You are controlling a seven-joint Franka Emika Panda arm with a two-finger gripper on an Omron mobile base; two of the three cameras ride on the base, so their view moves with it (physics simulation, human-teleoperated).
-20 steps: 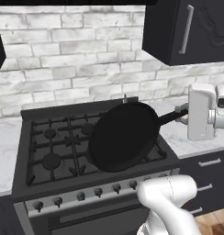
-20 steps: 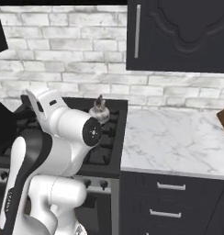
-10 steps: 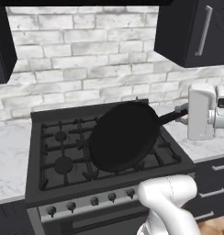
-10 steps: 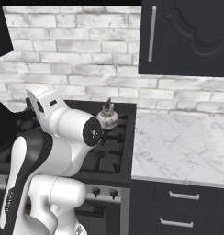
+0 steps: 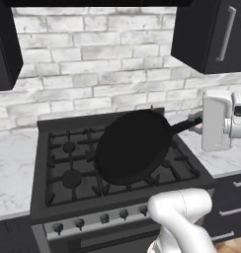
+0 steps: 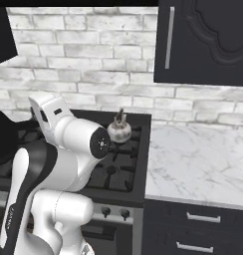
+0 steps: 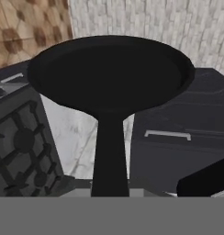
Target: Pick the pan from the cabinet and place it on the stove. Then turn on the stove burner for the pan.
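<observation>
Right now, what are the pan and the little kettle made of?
The pan looks like dark metal with a matte black coating: all black, no shine. The kettle looks like polished steel: silvery with bright glints. Both are rendered, so that's a guess.

White brick backsplash (image 6: pixel 83 55), marble countertop (image 6: pixel 193 159), dark base drawers (image 6: pixel 193 234) with short silver handles, wood floor (image 5: pixel 236 245).

Black pan (image 5: pixel 133 147) hangs tilted above the stove (image 5: pixel 68 173), seemingly clear of its grates.
</observation>
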